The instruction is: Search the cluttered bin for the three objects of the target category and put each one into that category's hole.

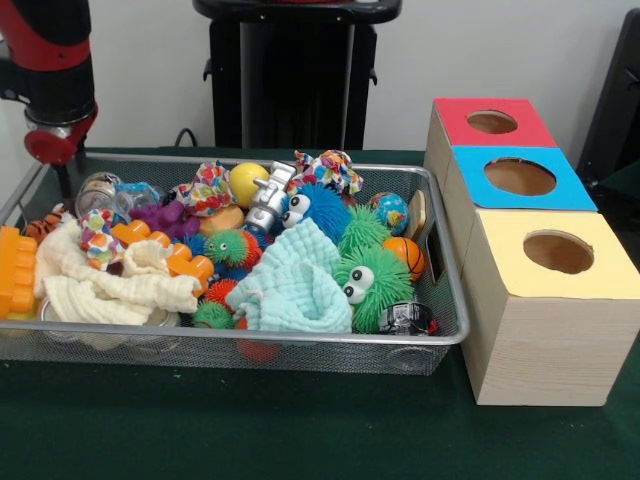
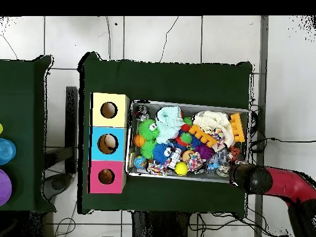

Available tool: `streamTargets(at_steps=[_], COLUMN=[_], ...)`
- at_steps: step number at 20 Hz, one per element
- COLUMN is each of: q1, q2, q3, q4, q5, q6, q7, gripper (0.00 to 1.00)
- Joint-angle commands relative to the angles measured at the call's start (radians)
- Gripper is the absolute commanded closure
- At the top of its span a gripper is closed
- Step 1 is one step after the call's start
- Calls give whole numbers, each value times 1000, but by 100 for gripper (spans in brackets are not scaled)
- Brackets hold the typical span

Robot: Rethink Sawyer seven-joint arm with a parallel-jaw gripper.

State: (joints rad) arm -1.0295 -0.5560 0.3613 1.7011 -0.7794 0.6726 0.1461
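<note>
dark green cloth covers the counter [image 1: 300, 440], with a white wall and the black pedestal [image 1: 295, 70] behind it in the front view. toward the counter's far left corner in that view, the red and black arm [image 1: 50, 70] comes down over the back left corner of the wire mesh bin [image 1: 440, 335]. the hand [image 2: 237, 174] is a dark shape over the same bin corner in the overhead view, and i cannot tell whether it is spread or pressed together.

the bin lies across the middle of the counter, packed with clutter: a pale mint cloth [image 1: 290, 285], a cream cloth [image 1: 110, 285], green fuzzy balls with googly eyes [image 1: 375, 285], a blue fuzzy ball [image 1: 320, 208], a yellow ball [image 1: 247, 182], a small basketball [image 1: 403, 255], a silver toy figure [image 1: 268, 200] and orange plastic blocks [image 1: 15, 270] against the bin's left end. small tan or orange-brown figures cannot be picked out for certain among the heap.

just beside the bin's right end, along the counter's right edge, three pale wooden boxes stand in a row. the red-panelled hole [image 1: 492, 122] is farthest back, the blue-panelled hole [image 1: 520, 177] is in the middle, and the yellow-panelled hole [image 1: 558, 252] is nearest the front edge.
</note>
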Motion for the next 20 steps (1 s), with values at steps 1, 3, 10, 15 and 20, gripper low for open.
streamTargets(at_steps=[1,3,10,15,20], q1=[-25,-19,-23,-11,-14], q2=[24,15,18,26,22], q3=[11,10,37,48,71], q4=[81,82,56,26,11], q5=[-39,-40,-61,-66,-72], q6=[104,97,54,39,16], q7=[-88,-77,-101,-95,-113], gripper=[0,0,0,0,0])
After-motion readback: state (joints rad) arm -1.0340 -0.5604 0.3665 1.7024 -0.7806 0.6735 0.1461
